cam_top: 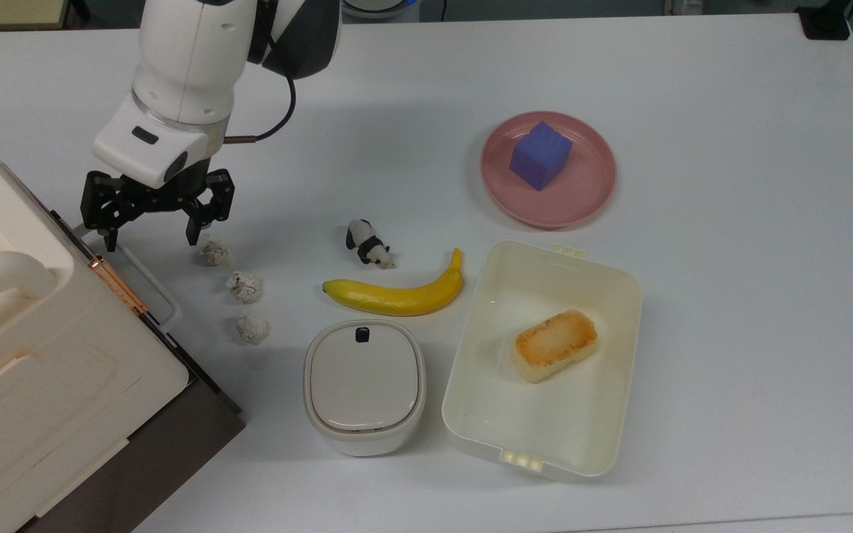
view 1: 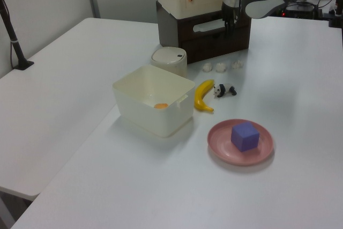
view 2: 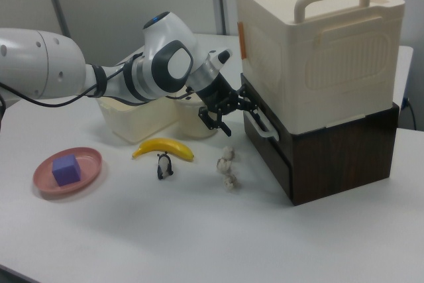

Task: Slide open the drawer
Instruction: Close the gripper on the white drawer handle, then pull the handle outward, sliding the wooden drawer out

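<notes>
The drawer is the dark brown front panel under the cream box, and it sits closed. It also shows in the left view. Its white loop handle sticks out toward the table. My gripper is open and holds nothing. In the top view it hangs at the handle's upper end, with one fingertip close to the bar's corner and the other out over the table, beside a white lump.
Three crumpled white lumps lie in a row just in front of the handle. Further right in the top view are a toy panda, a banana, a lidded cream pot, a white tub with bread, and a pink plate with a blue cube.
</notes>
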